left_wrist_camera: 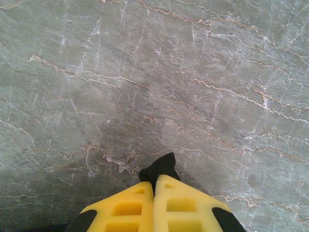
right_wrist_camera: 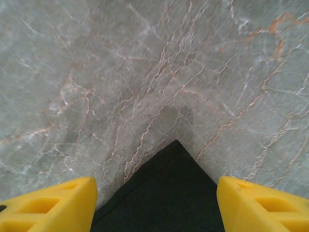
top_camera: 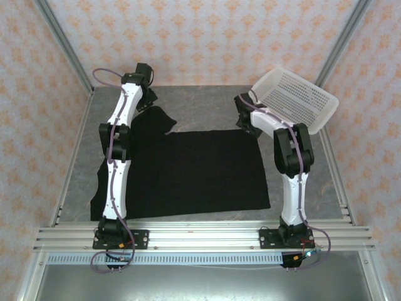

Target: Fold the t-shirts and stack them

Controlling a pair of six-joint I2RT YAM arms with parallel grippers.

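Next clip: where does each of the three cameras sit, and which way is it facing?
Top external: above and behind the arm bases, looking down at the table, black t-shirt and white basket; both arms show whole.
Left wrist: on the left arm, facing down at bare table; left end effector shut on a t-shirt tip.
Right wrist: on the right arm, facing down at a t-shirt corner; right end effector open.
Shared: both wrist views show table and t-shirt.
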